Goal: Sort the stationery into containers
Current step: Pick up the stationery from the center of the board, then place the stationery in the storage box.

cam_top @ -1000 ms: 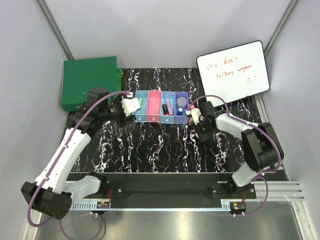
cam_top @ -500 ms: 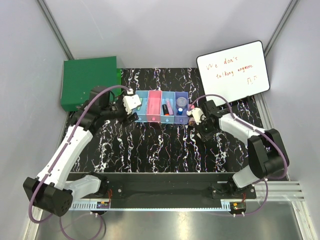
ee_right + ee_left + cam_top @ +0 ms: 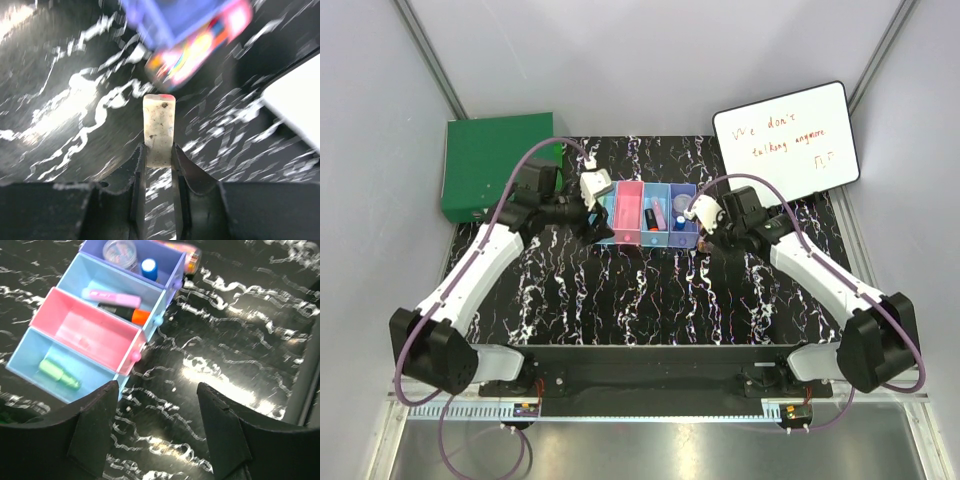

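White speckled block (image 3: pixel 159 131) pinched in the right tool (image 3: pixel 159 152), just right of the bins (image 3: pixel 628 238); left tool (image 3: pixel 157 390) gapes empty at the bins' left end.

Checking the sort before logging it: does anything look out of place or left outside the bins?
Yes. A colourful tube lies on the black table beside the purple bin, outside every compartment. The right pincer is shut on a small white block, not yet binned. Nothing looks spilled or damaged.
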